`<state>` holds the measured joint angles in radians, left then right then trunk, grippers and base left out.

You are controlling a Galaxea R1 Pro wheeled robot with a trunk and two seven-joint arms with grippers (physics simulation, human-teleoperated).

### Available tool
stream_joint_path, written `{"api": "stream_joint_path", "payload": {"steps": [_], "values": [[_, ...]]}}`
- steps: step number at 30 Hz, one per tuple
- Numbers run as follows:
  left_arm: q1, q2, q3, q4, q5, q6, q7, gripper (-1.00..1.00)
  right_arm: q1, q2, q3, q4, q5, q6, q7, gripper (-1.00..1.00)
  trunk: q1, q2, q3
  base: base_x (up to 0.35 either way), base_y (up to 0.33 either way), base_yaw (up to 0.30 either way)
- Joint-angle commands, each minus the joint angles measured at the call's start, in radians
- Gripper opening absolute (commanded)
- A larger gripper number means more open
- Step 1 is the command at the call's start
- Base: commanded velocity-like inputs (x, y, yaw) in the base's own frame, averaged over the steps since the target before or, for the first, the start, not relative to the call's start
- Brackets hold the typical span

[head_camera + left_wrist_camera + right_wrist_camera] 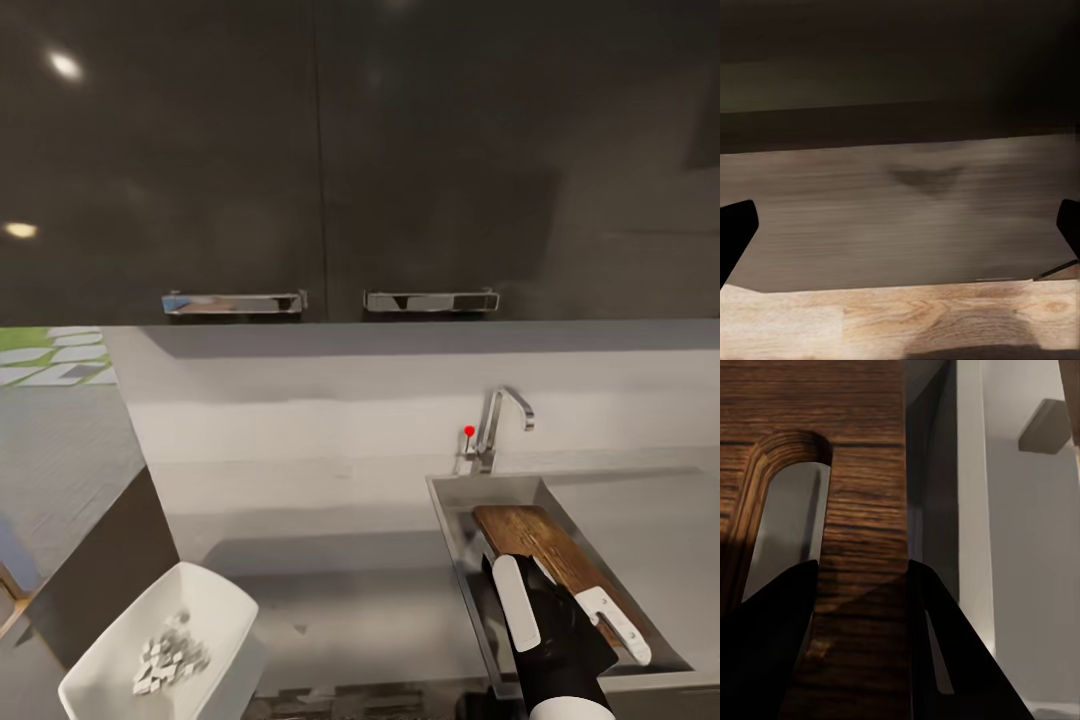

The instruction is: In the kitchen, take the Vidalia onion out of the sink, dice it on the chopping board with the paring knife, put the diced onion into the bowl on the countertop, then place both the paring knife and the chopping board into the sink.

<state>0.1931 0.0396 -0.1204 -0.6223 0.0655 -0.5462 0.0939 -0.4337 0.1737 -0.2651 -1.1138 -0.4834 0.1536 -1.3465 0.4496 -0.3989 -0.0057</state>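
Observation:
The brown wooden chopping board slants down into the steel sink, far end up toward the faucet. My right gripper is over its near end. In the right wrist view the dark fingers straddle the strip of chopping board between the slot hole and the short edge, so the right gripper is shut on it. The white bowl on the grey countertop holds pale diced onion. My left gripper is open over wood floor. The paring knife is on the chopping board, beside my right gripper.
A chrome faucet with a red knob stands behind the basin, and the flat drainboard lies to its right. Glossy black upper cabinets with chrome handles hang overhead. The countertop's left end drops off beside the bowl.

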Motion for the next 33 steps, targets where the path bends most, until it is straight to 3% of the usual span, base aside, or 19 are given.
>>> {"api": "stream_joint_path", "payload": {"steps": [1,14,30,33], "values": [[0.0,0.002,-0.008,-0.001,0.007,-0.001,0.009,1.0,0.0,0.001,-0.001,0.0,-0.003,0.004,-0.004,-1.0,0.0,-0.001,-0.002,0.0,-0.004,0.0],[0.0,0.002,-0.008,-0.002,0.007,-0.001,0.009,1.0,0.0,0.001,0.001,0.043,-0.003,-0.02,-0.002,-1.0,0.0,-0.001,-0.023,0.006,0.0,0.0],[0.0,0.002,-0.008,-0.003,0.007,-0.001,0.009,1.0,0.0,0.001,0.004,0.053,-0.003,-0.032,-0.002,-1.0,0.0,-0.001,-0.049,0.113,0.0,0.0],[0.0,0.002,-0.008,-0.004,0.007,-0.001,0.009,1.0,0.0,0.001,0.004,0.069,0.009,-0.081,-0.001,-1.0,0.0,-0.001,-0.054,0.004,0.0,0.0]]}}
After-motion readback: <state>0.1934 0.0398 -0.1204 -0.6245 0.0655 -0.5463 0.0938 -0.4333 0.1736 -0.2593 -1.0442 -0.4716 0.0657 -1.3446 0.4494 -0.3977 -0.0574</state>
